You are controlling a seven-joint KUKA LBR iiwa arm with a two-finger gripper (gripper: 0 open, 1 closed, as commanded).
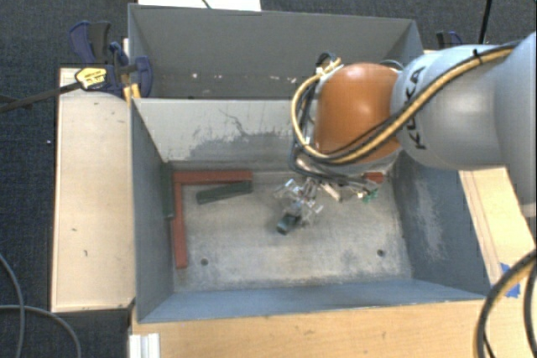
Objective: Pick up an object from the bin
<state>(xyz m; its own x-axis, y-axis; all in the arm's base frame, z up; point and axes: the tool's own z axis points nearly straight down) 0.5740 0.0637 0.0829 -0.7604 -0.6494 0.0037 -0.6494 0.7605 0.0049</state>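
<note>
Grey metal bin (pixel 151 205), contents sparse. Item nearest the gripper (pixel 300 210): small dark block (pixel 289 224), on the bin floor near centre, just at the gripper's near-left tip; whether it touches the gripper or sits between the jaws cannot be told. Jaw state: not discernible, the metal parts crowding together below the orange cover (pixel 357 109). Left of these, well apart: dark green bar (pixel 224 193), lying flat beside a red L-shaped piece (pixel 179 226) that runs along the left wall and the far side of the floor. Partly hidden beneath the arm (pixel 470 113), right of the gripper: small red and green scraps (pixel 372 180), kind unclear.
</note>
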